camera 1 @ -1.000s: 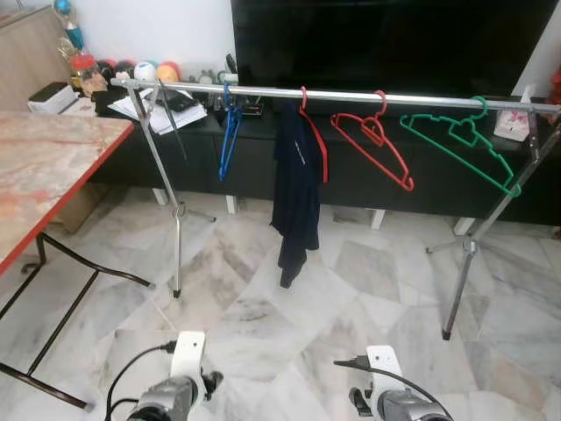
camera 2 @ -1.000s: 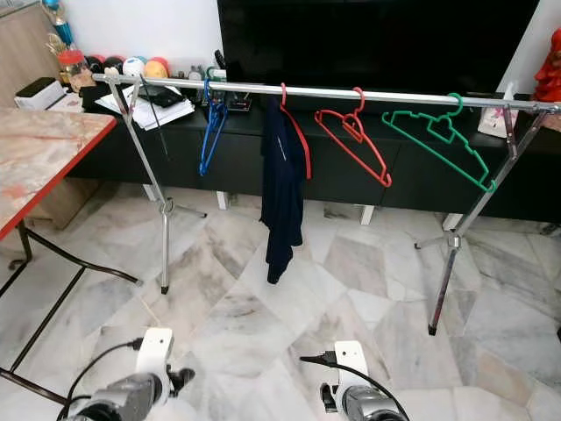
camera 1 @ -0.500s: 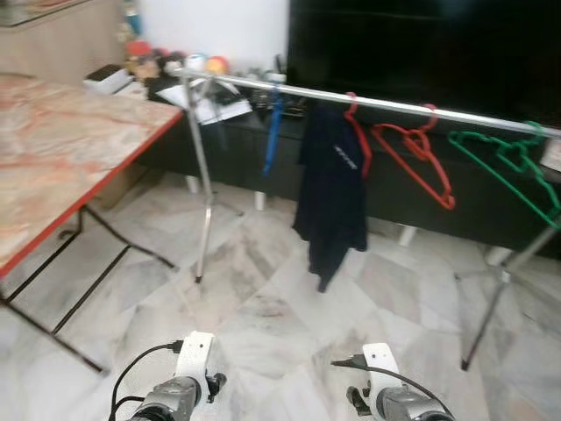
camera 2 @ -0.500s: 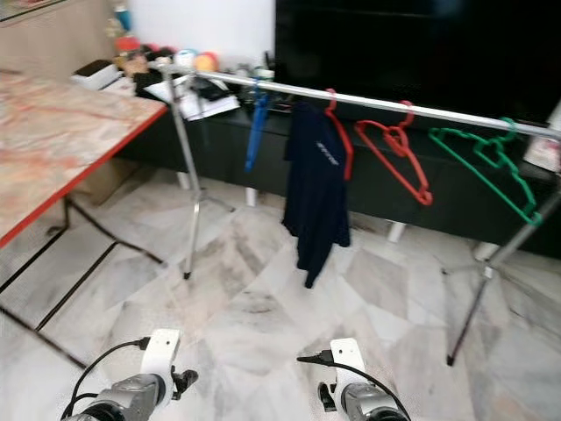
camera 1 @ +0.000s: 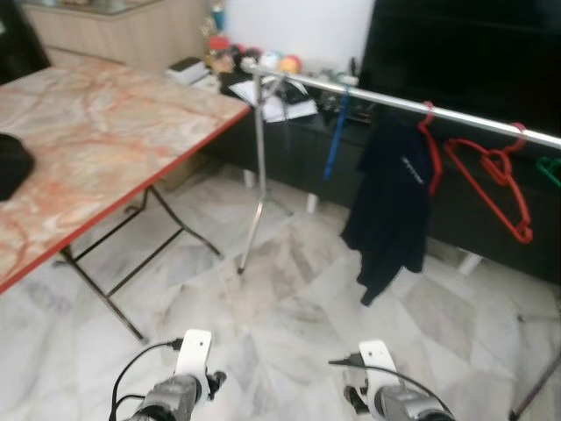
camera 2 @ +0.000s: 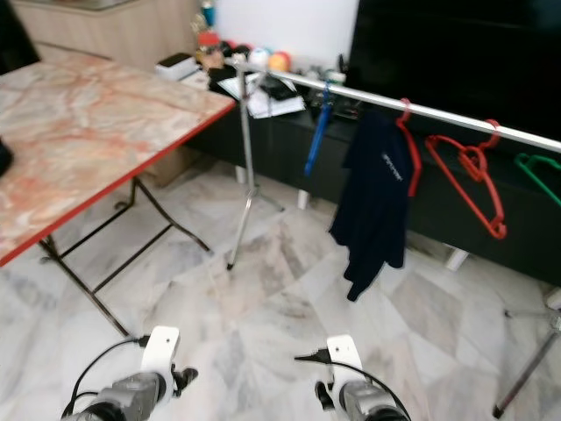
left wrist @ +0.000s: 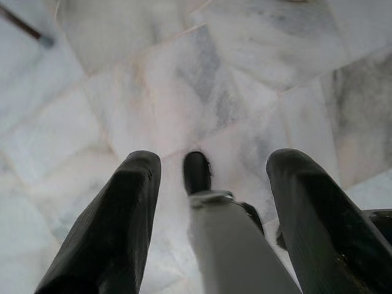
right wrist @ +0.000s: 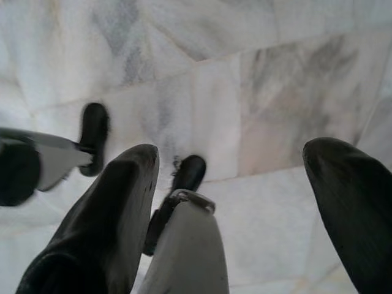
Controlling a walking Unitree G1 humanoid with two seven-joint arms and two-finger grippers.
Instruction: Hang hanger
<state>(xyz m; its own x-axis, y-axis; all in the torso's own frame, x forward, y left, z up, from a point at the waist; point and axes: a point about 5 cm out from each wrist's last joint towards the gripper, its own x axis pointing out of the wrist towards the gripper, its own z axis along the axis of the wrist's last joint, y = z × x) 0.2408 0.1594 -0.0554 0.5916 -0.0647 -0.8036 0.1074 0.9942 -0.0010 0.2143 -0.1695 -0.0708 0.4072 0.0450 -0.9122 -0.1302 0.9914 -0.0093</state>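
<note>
Nearest the camera, low in the head views, both silver arms hang idle over the marble floor (camera 1: 289,307). The left gripper (left wrist: 211,202) points down at the tiles with its jaws spread and nothing between them; the right gripper (right wrist: 233,202) likewise points down with its jaws spread wide and empty. Through both wrist views the robot's own legs and black feet show against the pale grey-veined tiles.

Farther out on the left stands a folding bench (camera 1: 114,123) with a pink marble-patterned top, a red edge and thin black legs; a dark object (camera 1: 13,162) lies at its left edge, too cut off to identify.

Beyond the bench, a silver clothes rail (camera 1: 456,114) runs from the centre toward the far right, held up at its left end by a slanted metal stand (camera 1: 256,175). Along the rail, from left to right, hang a blue hanger (camera 1: 335,132), a red hanger (camera 1: 431,158) carrying a dark navy garment (camera 1: 390,210), an empty red hanger (camera 1: 495,180), and a green hanger (camera 2: 539,171) cut by the right edge.

Farthest back, a low black cabinet (camera 1: 289,145) holds papers (camera 1: 280,105) and small colourful items (camera 1: 263,61), with a large dark screen (camera 1: 465,53) above it.
</note>
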